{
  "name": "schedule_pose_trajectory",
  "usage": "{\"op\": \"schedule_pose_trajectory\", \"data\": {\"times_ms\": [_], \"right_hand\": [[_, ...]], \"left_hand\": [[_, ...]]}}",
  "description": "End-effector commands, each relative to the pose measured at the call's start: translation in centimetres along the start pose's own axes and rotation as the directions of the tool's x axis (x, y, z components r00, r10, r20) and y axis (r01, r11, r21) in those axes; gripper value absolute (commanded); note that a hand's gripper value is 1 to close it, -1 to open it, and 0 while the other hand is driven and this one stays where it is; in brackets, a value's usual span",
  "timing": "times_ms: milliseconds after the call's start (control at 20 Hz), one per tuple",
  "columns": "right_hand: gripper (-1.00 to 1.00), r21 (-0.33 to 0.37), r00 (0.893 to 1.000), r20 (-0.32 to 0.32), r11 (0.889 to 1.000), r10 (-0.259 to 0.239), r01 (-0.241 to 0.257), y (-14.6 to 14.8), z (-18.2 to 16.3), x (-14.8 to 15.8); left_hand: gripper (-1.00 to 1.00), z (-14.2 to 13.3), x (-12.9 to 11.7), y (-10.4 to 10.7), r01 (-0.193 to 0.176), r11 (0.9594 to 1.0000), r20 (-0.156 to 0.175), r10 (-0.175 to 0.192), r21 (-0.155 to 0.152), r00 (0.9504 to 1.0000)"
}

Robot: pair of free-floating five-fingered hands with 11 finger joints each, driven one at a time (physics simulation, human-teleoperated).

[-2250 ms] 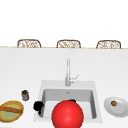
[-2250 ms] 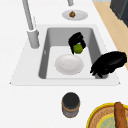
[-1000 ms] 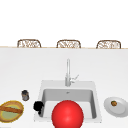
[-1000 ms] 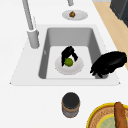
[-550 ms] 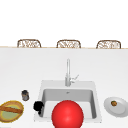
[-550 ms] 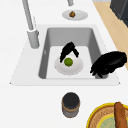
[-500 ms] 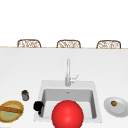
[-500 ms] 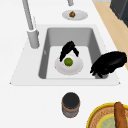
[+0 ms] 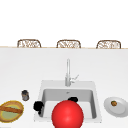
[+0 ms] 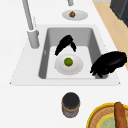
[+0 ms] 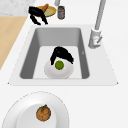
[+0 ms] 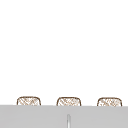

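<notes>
Before me spreads a broad white tabletop (image 9: 62,67), running back to a thin pale wooden edge. Behind it stand three brown woven wicker chair backs (image 9: 68,44) in a row against a blank white wall (image 12: 64,45). Light wooden floor (image 11: 10,37) borders my side.

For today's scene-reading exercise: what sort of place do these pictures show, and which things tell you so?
Most likely a kitchen counter: a sink with a tall faucet, a white plate holding a green fruit, and a jar beside a food tray.
</notes>
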Motion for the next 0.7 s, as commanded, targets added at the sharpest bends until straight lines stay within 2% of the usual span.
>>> {"op": "schedule_pose_trajectory", "data": {"times_ms": [0, 150, 350, 500, 650], "right_hand": [[-1.0, -0.107, 0.998, 0.052, 0.994, 0.03, -0.024, -1.3, 0.1, -1.1], [-1.0, -0.158, 0.997, 0.049, 0.986, 0.057, -0.048, -2.4, 0.7, -1.8], [-1.0, -0.224, 0.996, 0.061, 0.973, 0.07, -0.054, -4.0, 2.1, -3.0], [-1.0, -0.285, 0.994, 0.073, 0.957, 0.083, -0.059, -5.2, 2.8, -4.0], [-1.0, -0.349, 0.991, 0.084, 0.935, 0.103, -0.067, -6.2, 3.5, -5.2]], "left_hand": [[0.0, 0.0, 0.0, 0.0, 0.0, 1.0, 0.0, 0.0, 0.0, 1.0], [0.0, 0.0, 0.0, 0.0, 0.0, 1.0, 0.0, 0.0, 0.0, 1.0], [0.0, 0.0, 0.0, 0.0, 0.0, 1.0, 0.0, 0.0, 0.0, 1.0], [0.0, 0.0, 0.0, 0.0, 0.0, 1.0, 0.0, 0.0, 0.0, 1.0], [0.0, 0.0, 0.0, 0.0, 0.0, 1.0, 0.0, 0.0, 0.0, 1.0]]}}
